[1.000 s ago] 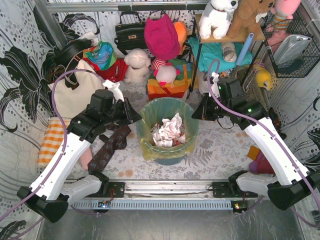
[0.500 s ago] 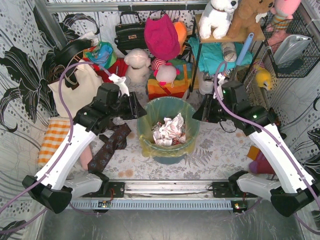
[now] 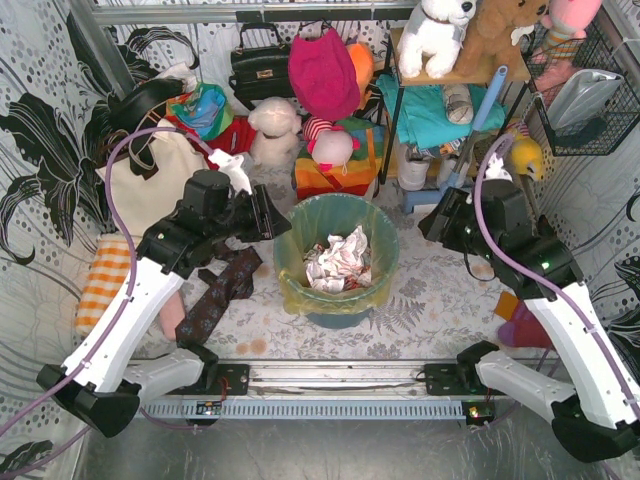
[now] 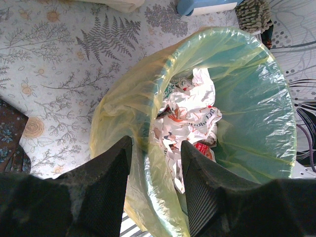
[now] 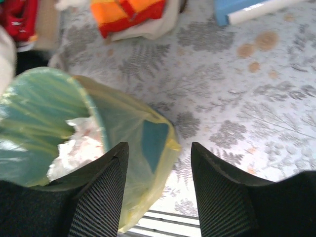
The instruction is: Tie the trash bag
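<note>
Left pincer (image 4: 155, 143) gapes astride the trash bag (image 4: 247, 98) rim, seemingly not touching it. The right pincer (image 5: 158, 145) is spread empty beside the bag, which lines the bin (image 3: 336, 318). A shallow pinch could slip off or tear the film.

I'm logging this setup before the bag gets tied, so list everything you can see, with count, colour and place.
trash bag: one, translucent yellow, lining the bin
bin: one, teal, table centre
crumpled paper: one wad, white, inside the bag
tote bag: one, cream, back left
handbag: one, black, back wall
plush dog: one, white, shelf at back right
checked cloth: one, orange and white, left edge
wire basket: one, black, right wall
left fingers: two, black, open at the bag's rim
right fingers: two, black, open over the bag's outer edge
</note>
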Action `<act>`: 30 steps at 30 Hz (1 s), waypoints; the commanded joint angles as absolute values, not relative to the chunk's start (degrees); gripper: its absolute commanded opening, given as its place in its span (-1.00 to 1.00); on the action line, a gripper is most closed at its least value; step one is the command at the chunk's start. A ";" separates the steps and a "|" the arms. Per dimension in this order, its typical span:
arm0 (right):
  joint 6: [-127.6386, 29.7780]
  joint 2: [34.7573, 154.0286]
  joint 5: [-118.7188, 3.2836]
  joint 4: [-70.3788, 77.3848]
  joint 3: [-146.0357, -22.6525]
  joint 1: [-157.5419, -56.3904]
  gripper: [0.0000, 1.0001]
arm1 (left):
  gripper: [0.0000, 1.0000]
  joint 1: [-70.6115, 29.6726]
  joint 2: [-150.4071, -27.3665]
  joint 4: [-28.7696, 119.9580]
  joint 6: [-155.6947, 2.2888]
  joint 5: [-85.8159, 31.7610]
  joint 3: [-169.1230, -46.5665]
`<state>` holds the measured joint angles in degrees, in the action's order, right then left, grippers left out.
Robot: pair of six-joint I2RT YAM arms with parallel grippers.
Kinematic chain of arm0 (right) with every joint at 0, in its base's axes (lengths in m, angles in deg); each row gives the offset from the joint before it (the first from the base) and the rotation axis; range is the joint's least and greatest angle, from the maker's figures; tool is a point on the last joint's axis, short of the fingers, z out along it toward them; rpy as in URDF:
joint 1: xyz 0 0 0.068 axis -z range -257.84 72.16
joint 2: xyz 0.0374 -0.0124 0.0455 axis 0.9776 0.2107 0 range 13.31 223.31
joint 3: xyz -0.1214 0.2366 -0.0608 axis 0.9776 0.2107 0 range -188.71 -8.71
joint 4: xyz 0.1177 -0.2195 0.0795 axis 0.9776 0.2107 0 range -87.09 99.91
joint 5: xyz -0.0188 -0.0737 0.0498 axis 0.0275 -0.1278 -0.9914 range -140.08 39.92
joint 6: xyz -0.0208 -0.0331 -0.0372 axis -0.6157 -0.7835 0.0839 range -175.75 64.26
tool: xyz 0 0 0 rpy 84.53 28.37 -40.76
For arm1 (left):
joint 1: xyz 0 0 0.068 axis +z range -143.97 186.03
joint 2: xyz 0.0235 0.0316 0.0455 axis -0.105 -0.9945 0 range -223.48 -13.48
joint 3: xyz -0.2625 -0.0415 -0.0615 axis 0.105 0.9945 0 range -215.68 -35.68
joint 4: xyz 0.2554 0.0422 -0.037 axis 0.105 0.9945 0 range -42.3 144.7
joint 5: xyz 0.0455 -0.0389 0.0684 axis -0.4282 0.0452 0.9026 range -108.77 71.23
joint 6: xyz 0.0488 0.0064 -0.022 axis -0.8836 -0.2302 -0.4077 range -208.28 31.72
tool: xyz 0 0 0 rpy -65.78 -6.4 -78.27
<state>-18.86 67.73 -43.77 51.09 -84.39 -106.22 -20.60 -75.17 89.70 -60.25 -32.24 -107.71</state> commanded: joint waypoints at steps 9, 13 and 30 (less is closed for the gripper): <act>-11.83 65.25 -53.44 41.03 -60.44 -103.42 0.02 | 0.03 -20.86 -75.04 87.08 -59.93 -32.72 -106.60; -9.30 64.30 -61.32 34.29 -54.60 -101.38 0.00 | 0.01 -20.86 -75.99 86.67 -60.03 -35.12 -107.14; -8.30 71.36 -74.42 19.81 -46.59 -96.21 0.01 | -0.03 -20.84 -75.65 85.97 -58.65 -34.46 -105.37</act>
